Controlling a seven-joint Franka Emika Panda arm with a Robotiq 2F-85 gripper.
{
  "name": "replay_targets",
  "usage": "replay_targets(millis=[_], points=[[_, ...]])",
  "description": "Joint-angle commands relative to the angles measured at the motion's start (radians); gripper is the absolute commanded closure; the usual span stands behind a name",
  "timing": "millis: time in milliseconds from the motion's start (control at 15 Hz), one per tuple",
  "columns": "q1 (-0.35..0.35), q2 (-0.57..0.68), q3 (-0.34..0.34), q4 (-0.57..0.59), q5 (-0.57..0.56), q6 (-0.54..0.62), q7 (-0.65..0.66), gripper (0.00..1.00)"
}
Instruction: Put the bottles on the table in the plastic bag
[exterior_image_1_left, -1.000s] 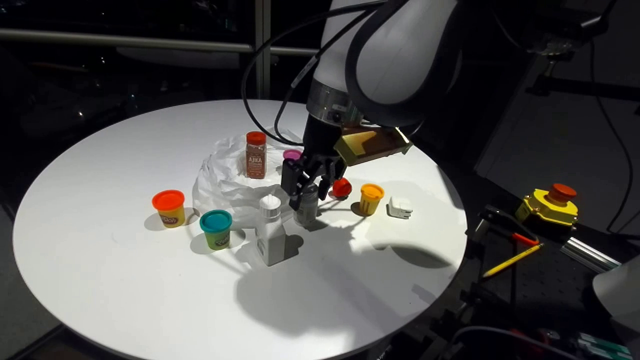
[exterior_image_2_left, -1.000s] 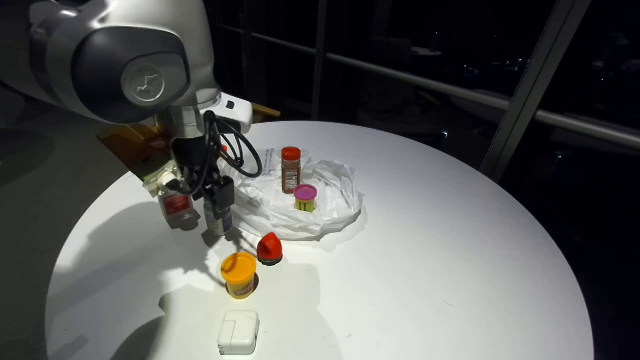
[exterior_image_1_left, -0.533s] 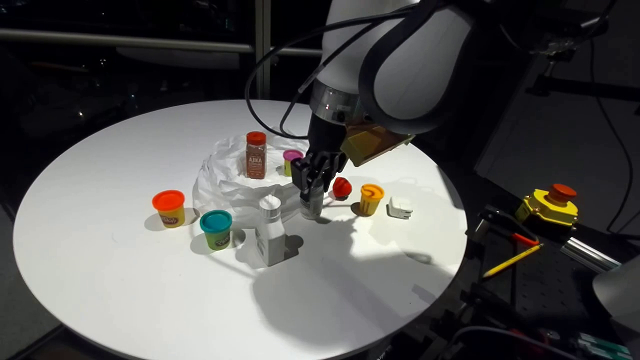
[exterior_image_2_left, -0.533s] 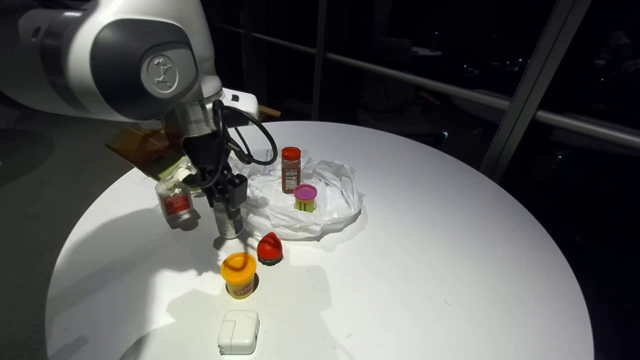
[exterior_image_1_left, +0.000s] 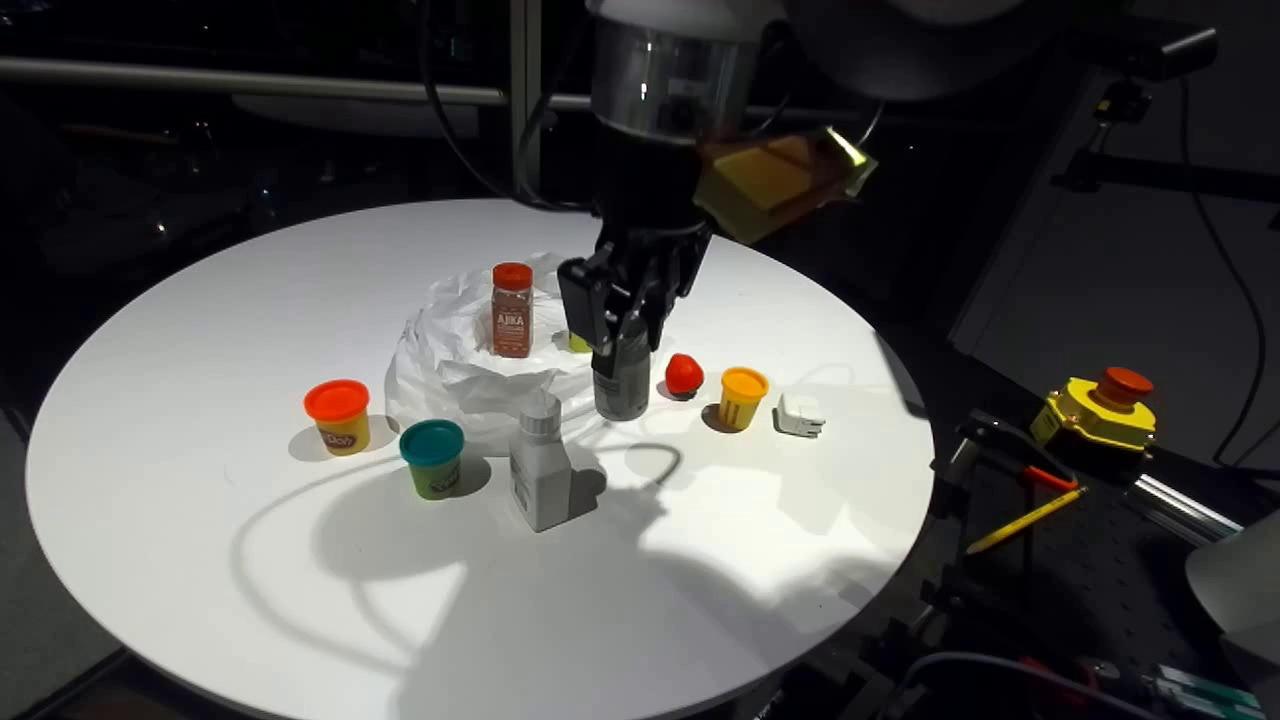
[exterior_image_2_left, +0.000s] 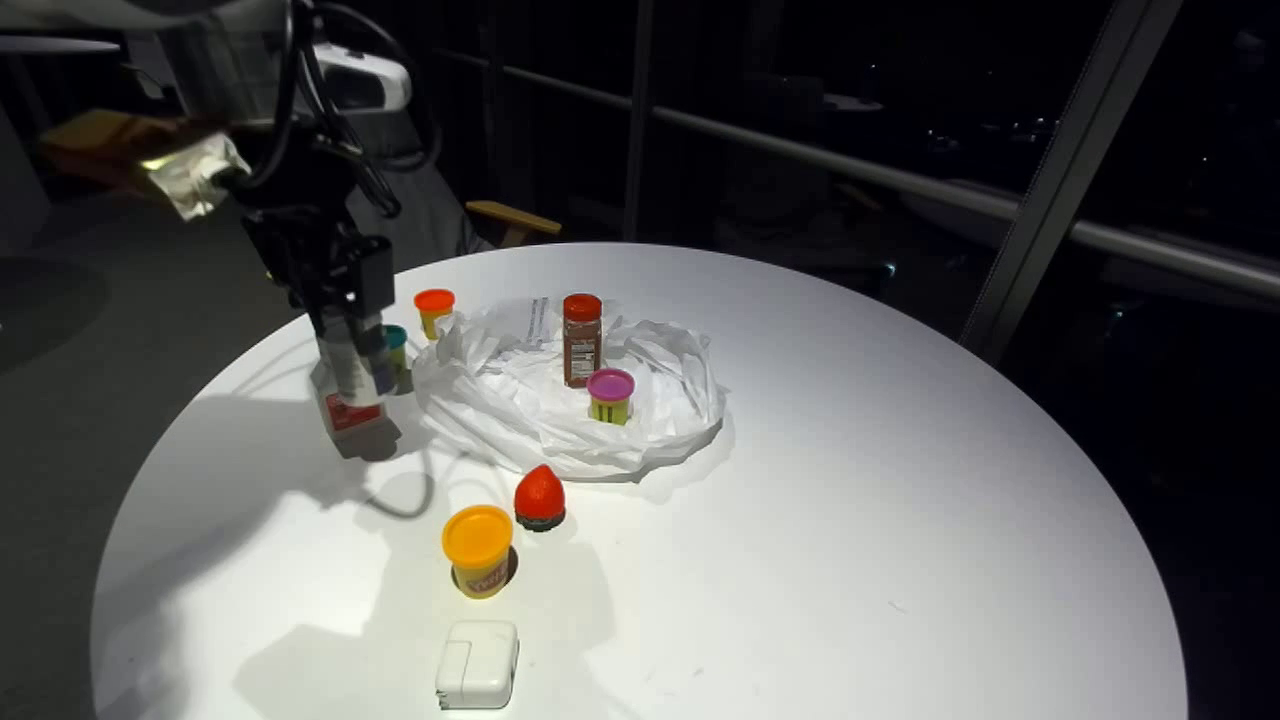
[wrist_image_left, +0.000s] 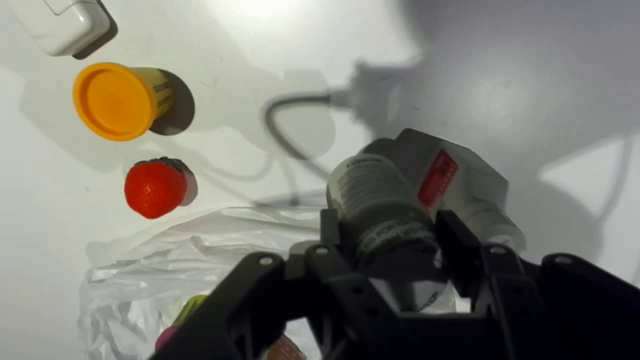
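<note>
Wrist view: black gripper (wrist_image_left: 387, 232) pinches a grey-white cylindrical bottle (wrist_image_left: 370, 187) above the round white table (wrist_image_left: 45, 155), near a crumpled whitish plastic bag (wrist_image_left: 170, 260).

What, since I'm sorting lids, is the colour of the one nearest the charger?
The lid is orange, clearest in the wrist view.

dark window panes (exterior_image_2_left: 800, 60) | slanted frame post (exterior_image_2_left: 1075, 150) | dim grey floor (exterior_image_2_left: 55, 500) | wooden armrest (exterior_image_2_left: 515, 216)

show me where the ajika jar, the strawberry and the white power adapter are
Ajika jar (exterior_image_1_left: 512, 319): in an exterior view, on the label.
Strawberry (wrist_image_left: 155, 189): in the wrist view, on its red body.
White power adapter (exterior_image_2_left: 482, 658): in an exterior view, on its top face.
</note>
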Motion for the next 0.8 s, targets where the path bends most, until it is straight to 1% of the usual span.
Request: replay_targets(millis=[0, 67, 333, 400, 733], points=[[-0.100, -0.060, 0.104, 0.036, 0.033, -0.028, -0.025, 0.74], [-0.126, -0.046, 0.122, 0.048, 0.060, -0.014, -0.042, 0.74], [-0.199, 0.038, 0.138, 0.084, 0.065, 0.087, -0.050, 0.74], [-0.209, 0.066, 0.128, 0.093, 0.047, 0.121, -0.042, 0.74], [-0.235, 0.149, 0.110, 0.145, 0.072, 0.247, -0.062, 0.74]])
